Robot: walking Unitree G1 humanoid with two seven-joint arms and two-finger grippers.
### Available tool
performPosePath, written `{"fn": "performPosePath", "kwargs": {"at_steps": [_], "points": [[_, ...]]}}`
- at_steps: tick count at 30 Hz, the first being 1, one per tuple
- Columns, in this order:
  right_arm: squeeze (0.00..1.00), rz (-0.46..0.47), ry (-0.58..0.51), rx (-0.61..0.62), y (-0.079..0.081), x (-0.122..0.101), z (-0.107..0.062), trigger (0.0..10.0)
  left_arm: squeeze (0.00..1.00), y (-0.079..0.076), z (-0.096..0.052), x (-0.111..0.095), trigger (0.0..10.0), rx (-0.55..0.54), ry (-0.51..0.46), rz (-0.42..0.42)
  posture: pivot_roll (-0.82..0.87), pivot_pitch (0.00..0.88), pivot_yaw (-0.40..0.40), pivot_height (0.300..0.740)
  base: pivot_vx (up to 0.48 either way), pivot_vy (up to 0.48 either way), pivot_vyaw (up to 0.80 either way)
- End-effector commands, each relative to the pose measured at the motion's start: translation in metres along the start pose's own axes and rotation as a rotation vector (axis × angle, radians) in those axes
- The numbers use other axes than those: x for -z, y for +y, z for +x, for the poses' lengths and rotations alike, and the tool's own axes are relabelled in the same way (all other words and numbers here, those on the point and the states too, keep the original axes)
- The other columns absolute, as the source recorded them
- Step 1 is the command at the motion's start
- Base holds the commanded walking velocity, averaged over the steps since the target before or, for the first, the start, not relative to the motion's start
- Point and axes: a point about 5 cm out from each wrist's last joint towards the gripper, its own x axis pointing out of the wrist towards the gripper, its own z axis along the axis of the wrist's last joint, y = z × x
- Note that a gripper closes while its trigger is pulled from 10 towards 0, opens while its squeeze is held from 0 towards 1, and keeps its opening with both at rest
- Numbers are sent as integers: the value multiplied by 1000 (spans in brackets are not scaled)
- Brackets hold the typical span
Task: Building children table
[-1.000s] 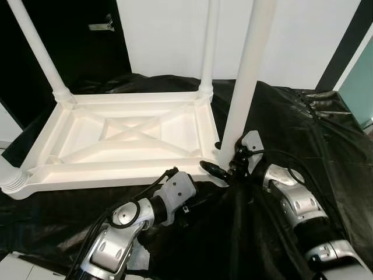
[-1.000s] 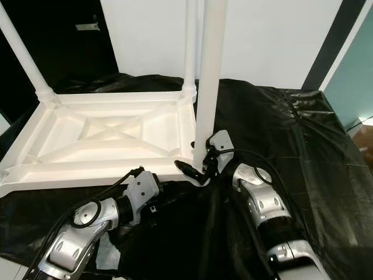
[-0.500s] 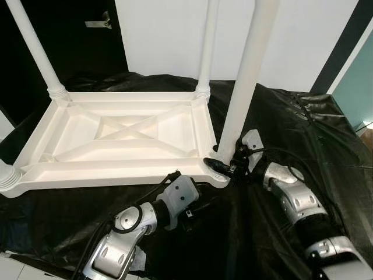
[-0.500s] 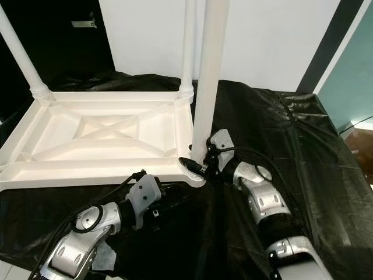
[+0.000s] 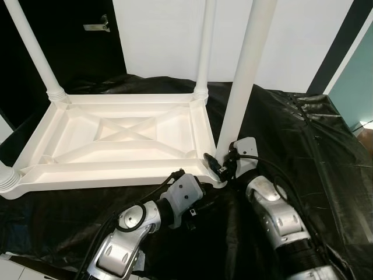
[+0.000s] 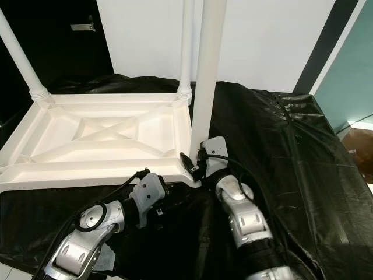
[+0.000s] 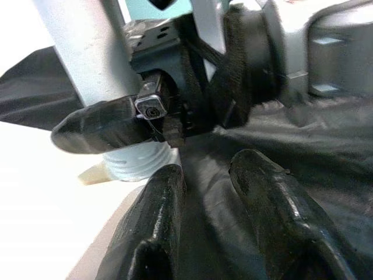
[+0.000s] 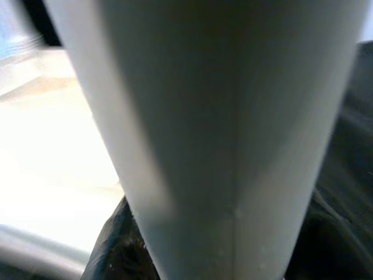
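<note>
The white children's table (image 5: 116, 131) lies upside down on a black sheet (image 5: 303, 134), with its legs pointing up. My right gripper (image 5: 220, 163) is shut on the base of the near right leg (image 5: 242, 81). One of its fingers (image 7: 99, 125) lies across the leg just above the threaded collar. The same leg (image 8: 221, 134) looms very close in the right wrist view. My left gripper (image 7: 207, 175) is held a little above the sheet by the table's near right corner, open with nothing between its fingers (image 7: 157, 233), pointing at the right gripper.
Three more legs stand at the far right (image 5: 204, 46), far left (image 5: 32, 49) and near left (image 5: 7, 181) corners. A white wall and a dark door with a metal handle (image 5: 96, 26) are behind. The sheet reaches far to the right.
My right forearm has swung in from the right toward me, its gripper staying at the leg base. The left gripper has crept a little toward the near right corner. The camera shifted slightly.
</note>
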Motion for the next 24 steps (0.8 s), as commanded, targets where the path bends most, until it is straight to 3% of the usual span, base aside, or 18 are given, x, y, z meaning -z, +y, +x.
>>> {"fn": "performPosePath", "kwargs": {"at_steps": [1,2,12,13,20,22,24], "points": [[0,-23,84,58,-8,16,-6,10000,0,3,1,2,10000,-45,8,-3,-49,0,-47,740,0,0,0],[0,-4,82,103,-5,16,-9,10000,0,5,-1,2,10000,-48,11,3,-47,0,-44,740,0,0,0],[0,18,75,128,2,16,-13,10000,0,6,-1,-1,10000,-39,12,8,-47,0,-14,740,0,0,0],[1000,15,69,130,1,15,-13,10000,0,6,-1,-1,10000,-31,14,10,-54,0,-4,740,0,0,0],[1000,25,55,39,-4,16,-21,10000,0,10,-1,0,10000,-16,20,22,-73,0,16,740,0,0,0],[1000,10,37,-70,-12,15,-30,10000,0,12,0,-1,10000,-11,18,31,-76,0,19,740,0,0,0],[1000,3,30,-104,-15,14,-33,10000,0,13,0,-2,10000,-10,17,32,-78,0,17,740,0,0,0]]}}
